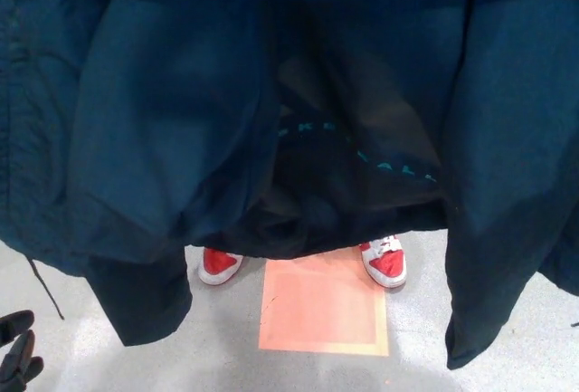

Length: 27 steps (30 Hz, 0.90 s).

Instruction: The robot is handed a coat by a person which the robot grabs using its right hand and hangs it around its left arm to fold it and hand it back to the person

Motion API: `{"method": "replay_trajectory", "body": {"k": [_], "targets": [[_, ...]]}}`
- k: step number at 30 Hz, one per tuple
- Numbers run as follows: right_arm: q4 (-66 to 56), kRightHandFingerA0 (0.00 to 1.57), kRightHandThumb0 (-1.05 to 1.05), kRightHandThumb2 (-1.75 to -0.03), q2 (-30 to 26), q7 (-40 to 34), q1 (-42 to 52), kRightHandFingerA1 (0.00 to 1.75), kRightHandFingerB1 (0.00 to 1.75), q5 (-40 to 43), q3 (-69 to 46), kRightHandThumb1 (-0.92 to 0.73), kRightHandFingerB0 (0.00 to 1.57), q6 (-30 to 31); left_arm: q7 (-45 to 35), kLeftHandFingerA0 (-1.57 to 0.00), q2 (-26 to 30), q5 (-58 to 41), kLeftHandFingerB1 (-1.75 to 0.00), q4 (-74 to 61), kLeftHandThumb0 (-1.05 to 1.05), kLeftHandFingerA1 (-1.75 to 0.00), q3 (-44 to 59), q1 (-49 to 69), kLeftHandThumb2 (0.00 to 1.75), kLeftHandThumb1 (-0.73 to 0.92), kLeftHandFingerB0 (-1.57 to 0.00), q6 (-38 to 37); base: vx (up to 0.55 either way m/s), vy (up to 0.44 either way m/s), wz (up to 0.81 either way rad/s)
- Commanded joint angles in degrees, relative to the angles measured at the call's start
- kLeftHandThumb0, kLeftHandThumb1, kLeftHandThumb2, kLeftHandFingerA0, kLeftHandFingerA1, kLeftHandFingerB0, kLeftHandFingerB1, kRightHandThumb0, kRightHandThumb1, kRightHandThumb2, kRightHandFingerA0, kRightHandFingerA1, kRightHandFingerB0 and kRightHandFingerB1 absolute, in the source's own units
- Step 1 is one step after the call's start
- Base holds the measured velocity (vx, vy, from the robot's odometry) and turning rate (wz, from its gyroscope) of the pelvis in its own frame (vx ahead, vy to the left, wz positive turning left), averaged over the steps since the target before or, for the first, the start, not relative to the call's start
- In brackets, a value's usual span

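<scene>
Coat [172, 138]: dark blue-green, hanging full length close before the camera and covering nearly the whole view; its top edge runs out of the picture, so what carries it cannot be seen. Judged from the task, it hangs spread and open like this because it is being presented for the handover or has just been taken up, and it is not yet folded. The inner lining faces the camera, with a curved line of pale lettering [362, 161] directly above the orange square [324, 315] marked on the floor [226, 356]. One sleeve [488, 274] drops to the right of the square, and a darker panel [140, 306] hangs to its left; both clear the floor. A thin cord [45, 292] dangles further left of the square. A person's red shoes [219, 265] stand just behind the square at its two far corners, toes toward the robot, placing the person on the far side of the coat. Left hand [18, 351]: only a black part shows, well to the left of the square at the picture's edge, apart from the coat; whether it is wide or closed cannot be told. Right hand: not visible, so its grip on the coat is unconfirmed. Draping over the left arm appears outstanding.
</scene>
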Motion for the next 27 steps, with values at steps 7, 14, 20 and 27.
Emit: {"method": "replay_trajectory", "body": {"k": [7,14,20,27], "targets": [[21.17,0.00,-0.94,-0.95,13.63,19.27,-11.42,0.08,0.00,-12.55,16.08,-0.58,0.00,3.41,-2.09,-0.33,0.33,-3.45,-0.34,-0.89,-0.62,-0.37,2.33,0.58,0.65,0.82,-0.30,3.29,0.00,0.000,0.00],[28.60,0.00,-0.97,-0.99,18.84,21.12,-7.69,0.06,0.00,-17.37,21.44,-0.62,0.00,-2.94,-4.54,-0.32,0.54,-3.16,-0.33,-0.95,-0.61,-0.37,2.02,3.05,0.65,0.84,-0.27,1.38,0.00,0.000,0.00],[30.40,0.03,-1.01,-1.01,20.34,19.99,-3.47,0.07,0.12,-21.42,22.02,-0.66,0.12,-9.36,-4.87,-0.33,0.44,-3.49,-0.34,-1.39,-0.63,-0.37,1.95,3.57,0.65,0.83,-0.27,1.49,0.00,0.000,0.00],[32.08,0.00,-0.91,-1.00,22.86,19.12,0.06,0.16,0.16,-27.42,23.29,-0.60,0.07,-12.38,-5.09,-0.33,0.39,-3.28,-0.34,-1.64,-0.64,-0.39,1.58,3.95,0.65,0.85,-0.25,0.42,0.00,0.000,0.00]]}}
